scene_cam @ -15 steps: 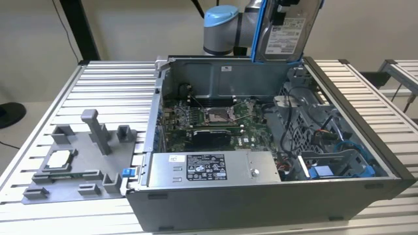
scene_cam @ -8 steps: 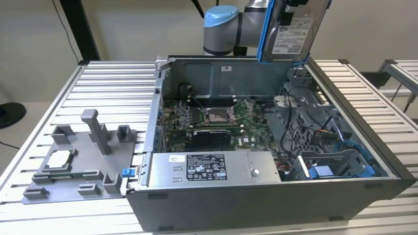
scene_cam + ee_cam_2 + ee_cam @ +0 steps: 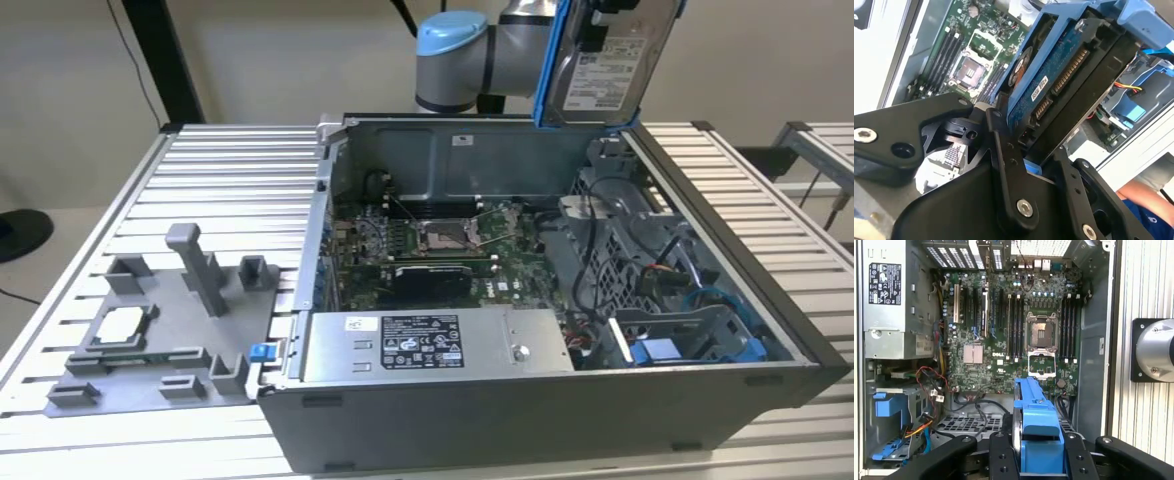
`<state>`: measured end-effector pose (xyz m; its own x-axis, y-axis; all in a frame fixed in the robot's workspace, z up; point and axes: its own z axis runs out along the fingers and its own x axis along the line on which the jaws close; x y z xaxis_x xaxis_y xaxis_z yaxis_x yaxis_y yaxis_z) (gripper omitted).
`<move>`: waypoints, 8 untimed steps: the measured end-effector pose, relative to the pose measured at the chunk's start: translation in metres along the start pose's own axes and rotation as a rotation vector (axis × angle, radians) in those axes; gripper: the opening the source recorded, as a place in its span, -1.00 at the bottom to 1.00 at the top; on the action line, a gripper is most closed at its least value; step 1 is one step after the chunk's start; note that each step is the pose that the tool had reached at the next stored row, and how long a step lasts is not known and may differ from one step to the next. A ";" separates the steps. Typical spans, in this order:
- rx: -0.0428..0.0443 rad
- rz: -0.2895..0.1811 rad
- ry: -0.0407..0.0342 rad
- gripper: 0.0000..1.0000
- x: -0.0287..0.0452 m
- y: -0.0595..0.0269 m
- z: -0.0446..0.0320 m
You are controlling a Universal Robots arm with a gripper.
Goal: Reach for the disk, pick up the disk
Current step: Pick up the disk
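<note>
A robot arm holds a flat, silver-grey metal hard drive with a white barcode label and a blue plastic frame, the disk (image 3: 607,65), upright in the air above the far edge of an open grey metal computer case (image 3: 534,300) that lies on a slatted metal table (image 3: 227,170). In the exterior view the disk hangs near the top of the picture, clear of the case and touching nothing below it. In both wrist views the black gripper (image 3: 1040,450) has its fingers (image 3: 1004,160) closed in on the disk's blue frame, one on each side, so the disk is firmly between them; the disk's circuit-board face and connector show in the second wrist view. Directly beneath lies the green motherboard (image 3: 1019,335) with its empty square processor socket (image 3: 1042,335), and the blue drive bay with loose coloured cables (image 3: 894,420) sits in one corner of the case. The likely risk is a slip: the grip seems to bear on smooth plastic frame edges, so a jolt could let the disk fall onto the exposed board or socket. A swing could also knock its lower edge against the case wall. A person's arm (image 3: 1146,197) appears close by in the second wrist view, within reach of the moving arm.
</note>
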<state>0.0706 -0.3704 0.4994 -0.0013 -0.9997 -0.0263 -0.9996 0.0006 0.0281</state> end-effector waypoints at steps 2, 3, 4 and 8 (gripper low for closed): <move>0.0001 0.000 0.0001 -1.00 0.0000 -0.0005 0.0000; 0.0000 0.000 -0.0001 -1.00 0.0001 -0.0015 0.0000; 0.0000 0.000 0.0001 -1.00 0.0001 -0.0031 -0.0001; 0.0000 0.000 0.0000 -1.00 0.0000 -0.0120 -0.0003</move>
<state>0.0826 -0.3703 0.4994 -0.0012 -0.9997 -0.0263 -0.9996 0.0005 0.0281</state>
